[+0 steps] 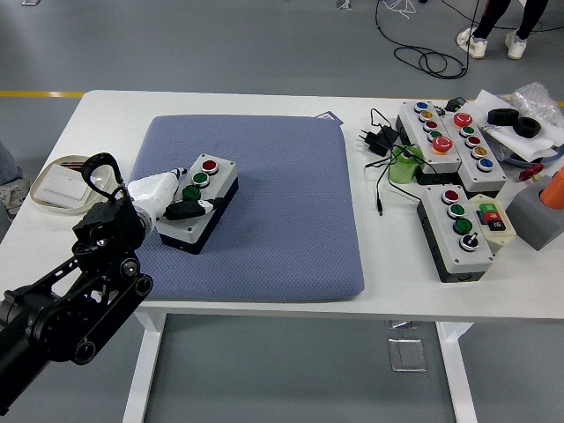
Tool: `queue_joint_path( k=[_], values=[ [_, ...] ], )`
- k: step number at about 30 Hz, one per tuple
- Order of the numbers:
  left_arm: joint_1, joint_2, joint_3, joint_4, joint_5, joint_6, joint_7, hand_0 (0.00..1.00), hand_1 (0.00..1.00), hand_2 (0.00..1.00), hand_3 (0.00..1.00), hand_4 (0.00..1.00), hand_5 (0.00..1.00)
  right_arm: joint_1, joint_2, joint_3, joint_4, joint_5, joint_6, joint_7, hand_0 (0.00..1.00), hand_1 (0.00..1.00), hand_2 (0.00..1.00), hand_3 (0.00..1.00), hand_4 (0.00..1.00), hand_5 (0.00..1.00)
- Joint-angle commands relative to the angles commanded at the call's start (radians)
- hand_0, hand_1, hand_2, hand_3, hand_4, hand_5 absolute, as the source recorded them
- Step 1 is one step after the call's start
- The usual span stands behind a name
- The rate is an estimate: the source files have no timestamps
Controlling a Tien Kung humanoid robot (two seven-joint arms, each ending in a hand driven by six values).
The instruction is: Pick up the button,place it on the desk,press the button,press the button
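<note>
On the white table (264, 101), largest first, we list: one blue-grey cushion mat (282, 203), covering the left and middle of the table top.

One black left arm, entering from the lower left corner, ending in the left hand (167, 198), white-shelled with dark fingers (188, 211). The right hand is not in view.

One grey button box (203, 207), the task's thing, lying on the mat's left half with red and green buttons showing; its long axis runs diagonally, from the near left toward the far right. The hand sits at the box's near-left end, fingers extended across the lower buttons and reaching around the box. We cannot tell whether they press or not; they do not yet clamp the box.

Further button boxes (454, 229) and cables lie near the table's right edge. We judge picking up the box to be the step in hand.
</note>
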Motion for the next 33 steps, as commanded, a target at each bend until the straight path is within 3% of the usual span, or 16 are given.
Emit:
queue_joint_path(
  k=[1, 6, 7, 12, 13, 18, 19, 24, 25, 27, 30, 31, 33],
  values=[
    [-0.001, -0.003, 0.004, 0.009, 0.007, -0.007, 0.0, 0.898, 0.998, 0.998, 0.998, 0.998, 0.928, 0.001, 0.0, 0.0, 0.0, -0.001, 0.0, 0.0, 0.637, 0.464, 0.615, 0.565, 0.307, 0.229],
    [-0.005, -0.012, 0.013, 0.031, 0.049, -0.018, 0.0, 0.898, 0.998, 0.998, 0.998, 0.998, 0.928, 0.002, 0.0, -0.003, 0.0, 0.002, 0.0, 0.0, 0.637, 0.464, 0.615, 0.565, 0.307, 0.229],
    [-0.008, -0.014, 0.015, 0.034, 0.066, -0.018, 0.0, 0.859, 0.998, 0.998, 0.998, 0.998, 0.706, 0.003, 0.0, -0.003, 0.0, 0.002, 0.0, 0.0, 0.636, 0.461, 0.614, 0.565, 0.308, 0.231],
    [-0.015, -0.013, 0.015, 0.029, 0.15, -0.023, -0.009, 0.859, 0.998, 0.998, 0.998, 0.998, 0.706, 0.003, -0.001, -0.001, 0.0, 0.0, 0.0, -0.001, 0.636, 0.461, 0.614, 0.565, 0.308, 0.231],
    [-0.016, -0.012, 0.014, 0.027, 0.15, -0.026, -0.011, 0.735, 0.89, 0.998, 0.998, 0.889, 0.389, 0.003, -0.001, -0.001, 0.0, 0.0, 0.0, -0.001, 0.636, 0.461, 0.615, 0.565, 0.308, 0.23],
    [-0.025, -0.003, 0.011, 0.017, 0.15, -0.067, -0.018, 0.735, 0.89, 0.998, 0.998, 0.889, 0.389, 0.002, -0.002, 0.001, 0.0, -0.002, 0.0, -0.001, 0.636, 0.461, 0.615, 0.565, 0.308, 0.23],
    [-0.027, -0.002, 0.011, 0.019, 0.15, -0.074, -0.018, 0.566, 0.714, 0.859, 0.924, 0.822, 0.34, 0.002, -0.002, 0.001, 0.0, -0.002, 0.0, -0.001, 0.635, 0.46, 0.615, 0.565, 0.308, 0.232],
    [-0.035, 0.002, 0.011, 0.035, 0.15, -0.119, -0.015, 0.566, 0.714, 0.859, 0.924, 0.822, 0.34, 0.004, -0.002, -0.001, 0.0, 0.001, 0.0, -0.001, 0.635, 0.46, 0.615, 0.565, 0.308, 0.232],
    [-0.037, 0.003, 0.011, 0.04, 0.15, -0.13, -0.014, 0.512, 0.626, 0.765, 0.884, 0.786, 0.314, 0.004, -0.002, -0.001, 0.0, 0.001, 0.0, -0.001, 0.635, 0.46, 0.615, 0.565, 0.308, 0.231],
    [-0.04, 0.005, 0.012, 0.044, 0.15, -0.139, -0.013, 0.512, 0.626, 0.765, 0.884, 0.786, 0.314, 0.004, -0.002, -0.002, 0.0, 0.001, 0.0, -0.001, 0.635, 0.46, 0.615, 0.565, 0.308, 0.231],
    [-0.047, 0.008, 0.018, 0.048, 0.15, -0.132, -0.009, 0.512, 0.626, 0.765, 0.884, 0.786, 0.314, 0.004, -0.002, -0.003, 0.0, 0.003, -0.001, -0.001, 0.635, 0.46, 0.615, 0.565, 0.308, 0.231],
    [-0.048, 0.008, 0.02, 0.049, 0.15, -0.129, -0.008, 0.527, 0.514, 0.669, 0.857, 0.801, 0.321, 0.004, -0.002, -0.003, 0.0, 0.003, -0.001, 0.0, 0.635, 0.46, 0.614, 0.565, 0.307, 0.229],
    [-0.053, 0.015, 0.03, 0.05, 0.15, -0.11, -0.003, 0.527, 0.514, 0.669, 0.857, 0.801, 0.321, 0.004, -0.002, -0.002, 0.0, 0.003, -0.001, -0.001, 0.635, 0.46, 0.614, 0.565, 0.307, 0.229]
  ],
)
